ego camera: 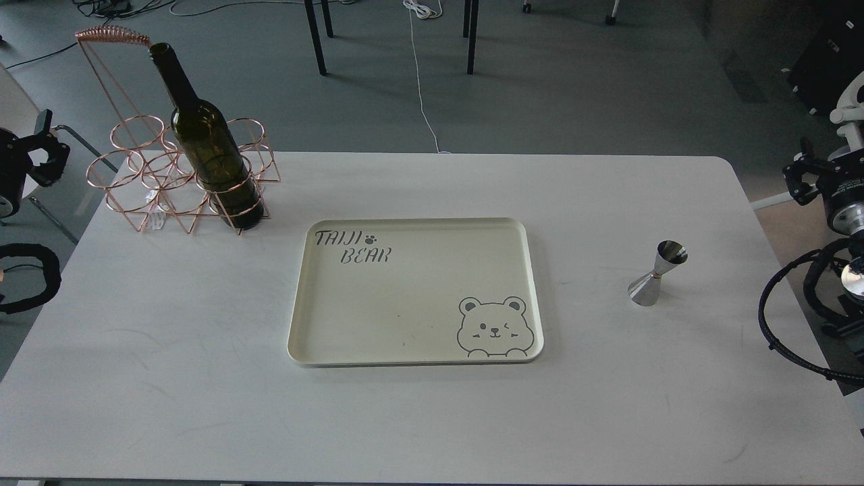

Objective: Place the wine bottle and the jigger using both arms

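Observation:
A dark green wine bottle [206, 152] stands upright in the front right ring of a copper wire rack [135, 169] at the table's back left. A steel jigger [658, 273] stands upright on the table at the right. A cream tray [533, 283] with a bear drawing lies empty in the middle. My left gripper [48, 142] is off the table's left edge, left of the rack, its fingers apart and empty. My right gripper [796, 172] is off the right edge, beyond the jigger, its fingers apart and empty.
The white table [202, 405] carries only the rack, the tray and the jigger. Black cable loops hang at both arms, left [30, 277] and right [790, 324]. Chair legs [314, 37] and a white cord [422, 81] are on the floor behind.

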